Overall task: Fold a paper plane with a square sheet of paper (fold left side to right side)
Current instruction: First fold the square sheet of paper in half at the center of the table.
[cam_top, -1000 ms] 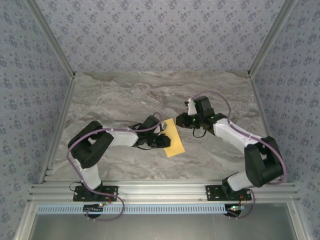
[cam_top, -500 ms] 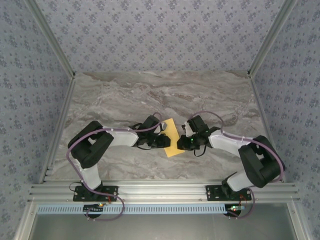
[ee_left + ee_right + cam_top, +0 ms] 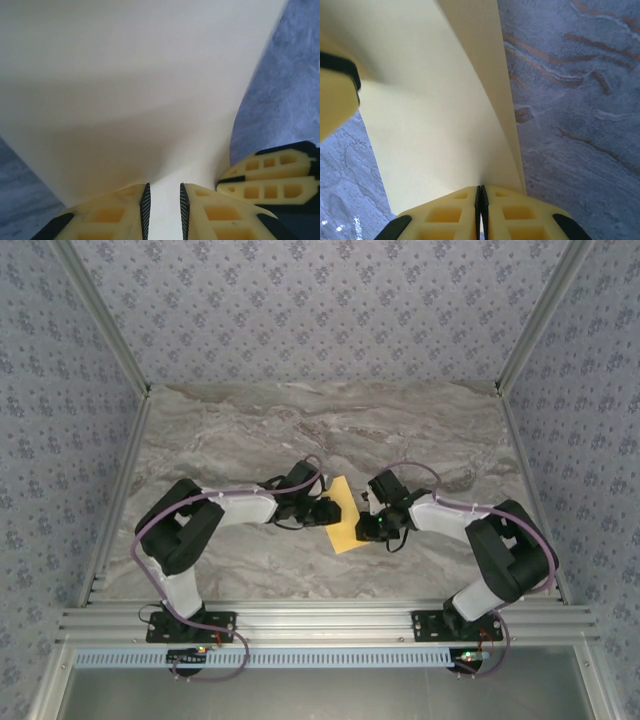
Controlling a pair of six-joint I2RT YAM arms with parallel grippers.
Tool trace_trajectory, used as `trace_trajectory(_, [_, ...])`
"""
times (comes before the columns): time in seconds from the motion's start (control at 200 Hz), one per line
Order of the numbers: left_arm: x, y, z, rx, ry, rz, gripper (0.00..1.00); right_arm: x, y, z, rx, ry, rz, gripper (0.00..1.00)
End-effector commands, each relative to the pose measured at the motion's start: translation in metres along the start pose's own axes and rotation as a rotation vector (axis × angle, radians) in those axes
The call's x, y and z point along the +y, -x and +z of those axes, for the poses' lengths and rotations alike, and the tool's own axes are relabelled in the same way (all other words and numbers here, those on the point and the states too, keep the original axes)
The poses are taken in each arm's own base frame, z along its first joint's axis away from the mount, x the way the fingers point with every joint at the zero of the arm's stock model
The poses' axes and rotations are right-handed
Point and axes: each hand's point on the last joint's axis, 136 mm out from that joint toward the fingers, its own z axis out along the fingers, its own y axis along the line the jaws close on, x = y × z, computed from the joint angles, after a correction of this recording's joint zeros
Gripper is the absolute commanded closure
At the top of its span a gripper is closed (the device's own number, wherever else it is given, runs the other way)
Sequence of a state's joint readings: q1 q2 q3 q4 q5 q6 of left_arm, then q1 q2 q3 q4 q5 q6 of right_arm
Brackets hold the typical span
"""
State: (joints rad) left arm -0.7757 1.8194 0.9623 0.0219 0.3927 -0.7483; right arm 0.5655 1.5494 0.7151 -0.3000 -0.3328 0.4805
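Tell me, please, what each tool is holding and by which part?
The right tool pinches the yellow paper at its right edge. The left tool straddles the left edge; whether it grips cannot be told.

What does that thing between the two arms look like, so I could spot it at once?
Find the grey marble table. Near its middle, between the two arms, is a sheet of paper. It is thin and yellow-orange, unlike the black-and-white arms.
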Motion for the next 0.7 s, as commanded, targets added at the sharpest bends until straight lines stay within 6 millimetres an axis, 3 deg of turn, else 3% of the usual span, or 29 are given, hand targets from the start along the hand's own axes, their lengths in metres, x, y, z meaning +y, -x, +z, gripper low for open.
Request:
trace_trajectory(0.0, [0.005,0.005,0.007,0.008,0.025,0.015,0.75,-0.026,-0.018,0.008,0.071,-0.120,0.012,0.89])
trace_trajectory(0.235, [0.024,0.008,0.016,0.010,0.075,-0.010,0.74,-0.029,-0.019,0.008,0.084,-0.139,0.001,0.89])
trace_trajectory(0.41, [0.041,0.017,0.010,-0.017,0.110,-0.034,0.75,-0.036,-0.026,0.006,0.111,-0.171,0.002,0.90])
trace_trajectory(0.695, [0.066,0.051,-0.004,-0.081,0.140,-0.059,0.75,-0.037,-0.034,0.006,0.132,-0.171,0.003,0.90])
